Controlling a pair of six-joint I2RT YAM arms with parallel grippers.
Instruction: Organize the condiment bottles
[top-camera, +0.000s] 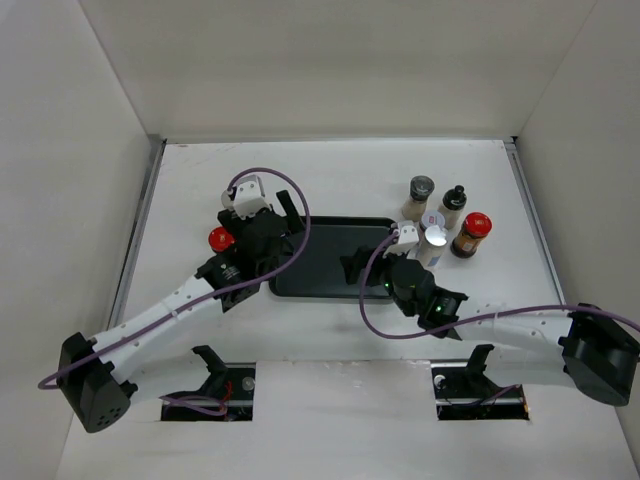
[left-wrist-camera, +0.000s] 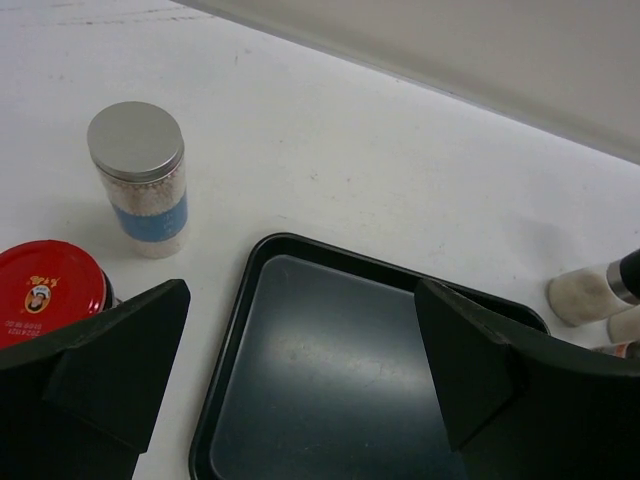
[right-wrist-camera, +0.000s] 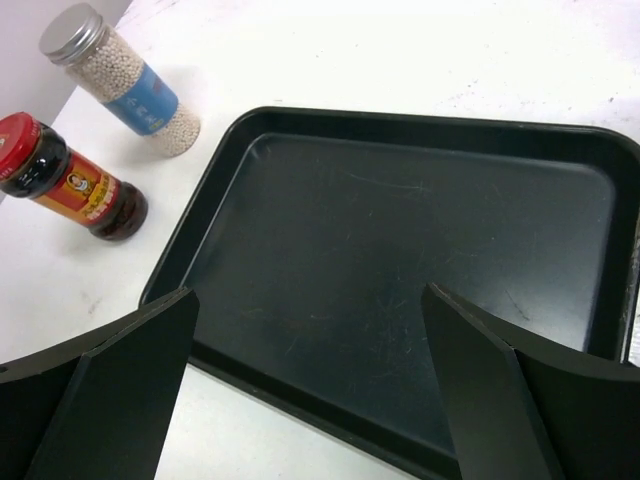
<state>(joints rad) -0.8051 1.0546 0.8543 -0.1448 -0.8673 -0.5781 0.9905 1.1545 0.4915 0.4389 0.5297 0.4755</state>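
Observation:
A red-capped amber bottle (top-camera: 220, 238) stands left of the black tray (top-camera: 320, 290). It shows beside a silver-lidded pale jar with a blue band (left-wrist-camera: 138, 180) in the left wrist view, and both show in the right wrist view (right-wrist-camera: 75, 180) (right-wrist-camera: 120, 85). Right of the tray stand a grey-lidded shaker (top-camera: 420, 192), a black-capped bottle (top-camera: 453, 203), a second red-capped amber bottle (top-camera: 472, 233) and a white-lidded jar (top-camera: 435, 240). My left gripper (top-camera: 285, 220) (left-wrist-camera: 300, 360) is open over the tray's far left corner. My right gripper (top-camera: 355, 268) (right-wrist-camera: 310, 380) is open over the tray's near right part.
The tray's rim (left-wrist-camera: 300, 250) (right-wrist-camera: 300, 390) lies under both grippers. White walls close in the table on the left, back and right. The left arm partly hides the silver-lidded jar in the top view. Purple cables loop over both arms.

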